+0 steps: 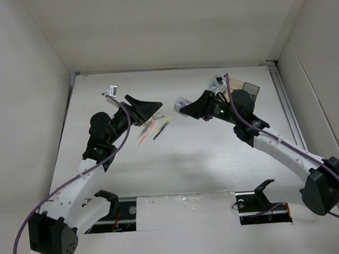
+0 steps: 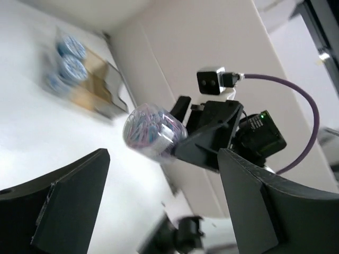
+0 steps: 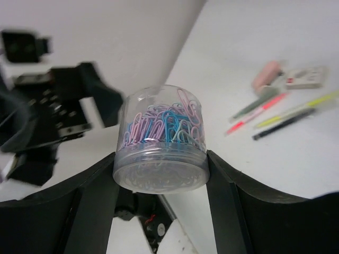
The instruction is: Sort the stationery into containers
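If grip slips: we fear tub of clips (image 3: 161, 143) drops, spills.
Right gripper (image 3: 161, 177): clamped on tub.
Left gripper (image 2: 161, 159): jaws apart, empty.

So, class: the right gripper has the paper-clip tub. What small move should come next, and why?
Probably swing the right gripper toward the containers: it grips the paper-clip tub in the air, and the left gripper stands open, apart from it.
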{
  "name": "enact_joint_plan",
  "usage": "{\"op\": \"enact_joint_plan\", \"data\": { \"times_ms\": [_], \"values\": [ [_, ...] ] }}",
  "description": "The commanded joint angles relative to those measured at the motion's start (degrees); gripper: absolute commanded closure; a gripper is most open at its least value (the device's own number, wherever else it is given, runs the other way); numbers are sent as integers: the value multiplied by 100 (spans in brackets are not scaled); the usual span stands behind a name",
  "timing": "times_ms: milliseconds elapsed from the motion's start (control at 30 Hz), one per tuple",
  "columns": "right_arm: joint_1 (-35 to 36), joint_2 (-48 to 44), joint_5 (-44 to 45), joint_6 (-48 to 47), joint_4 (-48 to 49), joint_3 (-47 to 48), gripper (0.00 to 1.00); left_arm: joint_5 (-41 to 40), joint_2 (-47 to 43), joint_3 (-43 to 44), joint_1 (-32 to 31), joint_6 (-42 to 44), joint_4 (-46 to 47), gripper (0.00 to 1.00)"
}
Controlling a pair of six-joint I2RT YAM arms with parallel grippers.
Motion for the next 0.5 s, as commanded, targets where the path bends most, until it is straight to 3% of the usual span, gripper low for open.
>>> {"op": "enact_joint_plan", "data": {
  "times_ms": [0, 200, 467],
  "values": [
    [-524, -114, 594, -266, -838, 571, 47, -1178, -558, 127, -13, 1231, -980, 19],
    [-1613, 404, 1346, -327, -2139, 1318, 47, -1478, -761, -349, -13, 1593, -1087, 18],
    [-2194, 2203, 3387, -590, -4264, 3363, 47, -1461, -480, -1017, -13, 1997, -718, 34]
  ]
}}
